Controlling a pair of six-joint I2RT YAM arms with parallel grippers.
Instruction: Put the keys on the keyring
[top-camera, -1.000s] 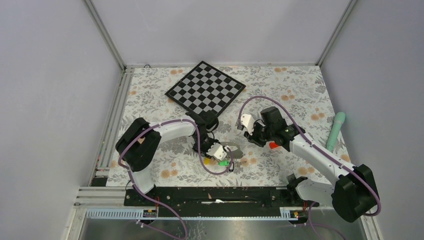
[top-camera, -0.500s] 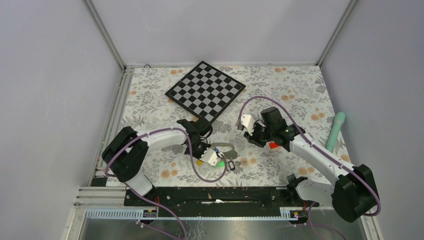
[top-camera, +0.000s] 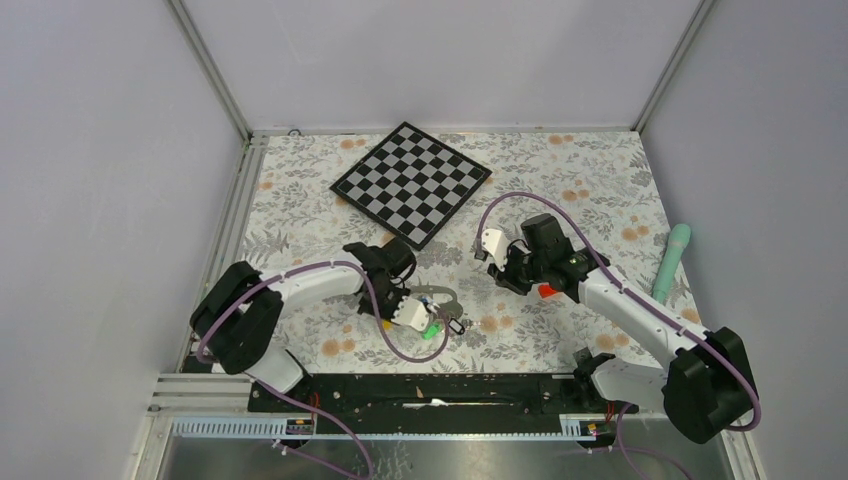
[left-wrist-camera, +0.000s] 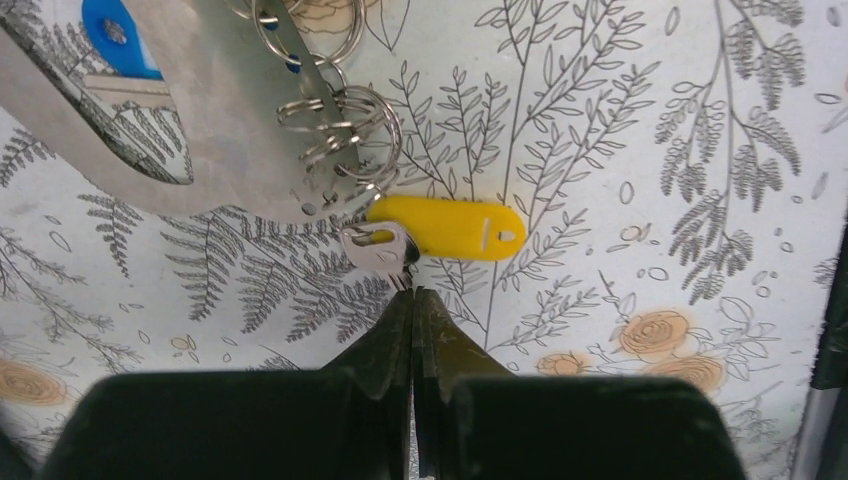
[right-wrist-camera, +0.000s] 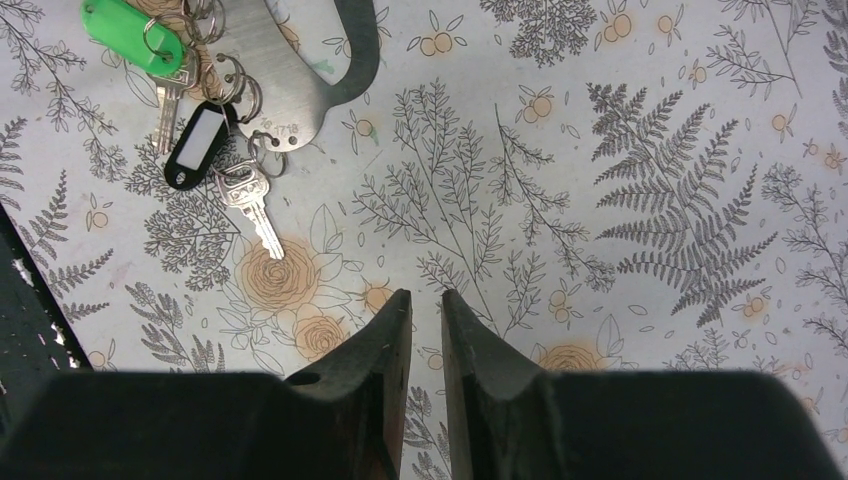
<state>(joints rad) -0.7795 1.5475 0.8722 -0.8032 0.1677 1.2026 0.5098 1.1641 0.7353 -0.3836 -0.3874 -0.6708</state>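
Note:
The keyring (top-camera: 441, 297) is a flat grey metal loop lying mid-table, also in the left wrist view (left-wrist-camera: 215, 120) and the right wrist view (right-wrist-camera: 290, 70). Small split rings hang on it. The keys lie around it: a yellow-tagged key (left-wrist-camera: 445, 228), a blue tag (left-wrist-camera: 112, 35), a green-tagged key (right-wrist-camera: 130, 35) and a black-tagged key (right-wrist-camera: 200, 145). My left gripper (left-wrist-camera: 413, 292) is shut on the blade tip of the yellow-tagged key; in the top view it (top-camera: 426, 316) sits at the keyring's near side. My right gripper (right-wrist-camera: 426, 300) hovers to the right, slightly open, with nothing between its fingers.
A black-and-white checkerboard (top-camera: 412, 185) lies at the back. A mint-green cylinder (top-camera: 672, 262) rests at the right edge. A small red object (top-camera: 546, 291) sits beside the right arm. A black rail (top-camera: 440, 390) runs along the table's near edge.
My left gripper has shut and drawn back to the left and nearer, and the keyring bunch has shifted slightly left with it. The right arm has not moved.

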